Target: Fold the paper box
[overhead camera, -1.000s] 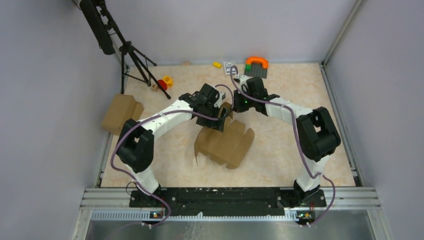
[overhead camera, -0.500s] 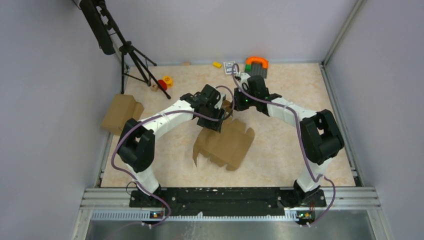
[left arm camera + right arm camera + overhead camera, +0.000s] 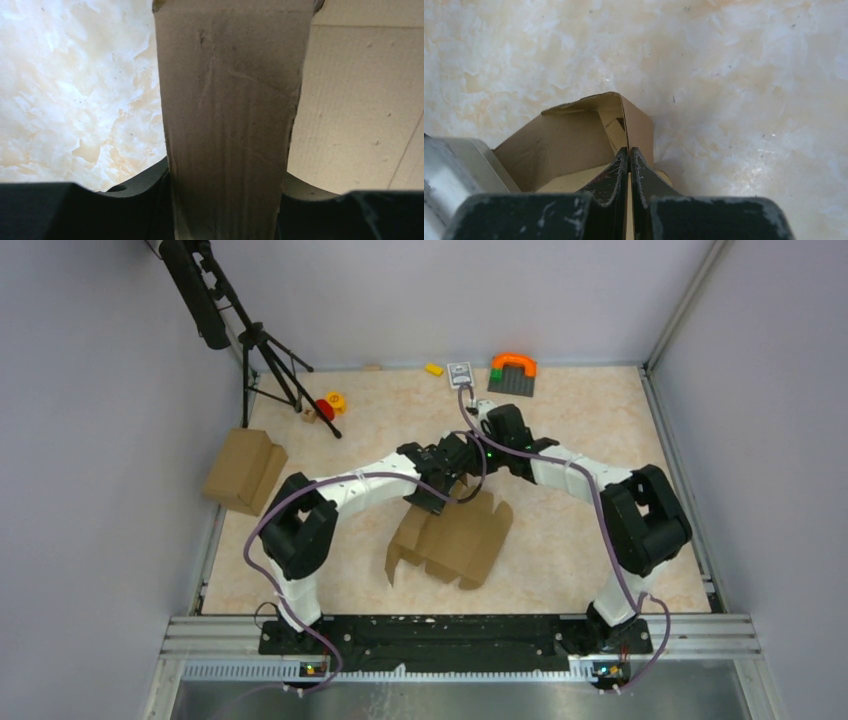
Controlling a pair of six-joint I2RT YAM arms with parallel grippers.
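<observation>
Paper box (image 3: 452, 540) at the middle of the surface (image 3: 570, 410), partly formed: most of the sheet lies flat and one flap at its far edge is lifted. My left fingers (image 3: 147, 200) stand half-open on either side of that flap, which runs up between them in the left wrist view. I cannot tell whether they bite the cardboard or merely flank it. My right fingers (image 3: 616, 175) are pinched shut on a thin cardboard edge of the box, their tips nosing into a folded corner of the box just beyond. The long axis of the box runs roughly left to right across the surface, the right end turned slightly away from my bases. The lifted flap points toward the far side, where both wrists meet. Likely failures, as I judge them: the flap may slip free if my left hold is only partial. The light sheet may skate over the smooth surface instead of creasing, since nothing pins its near edge. My right tips, pushing off the score line, may buckle the corner or start a crooked fold. My two wrists work very near each other, so a careless sweep could bring them into contact.
</observation>
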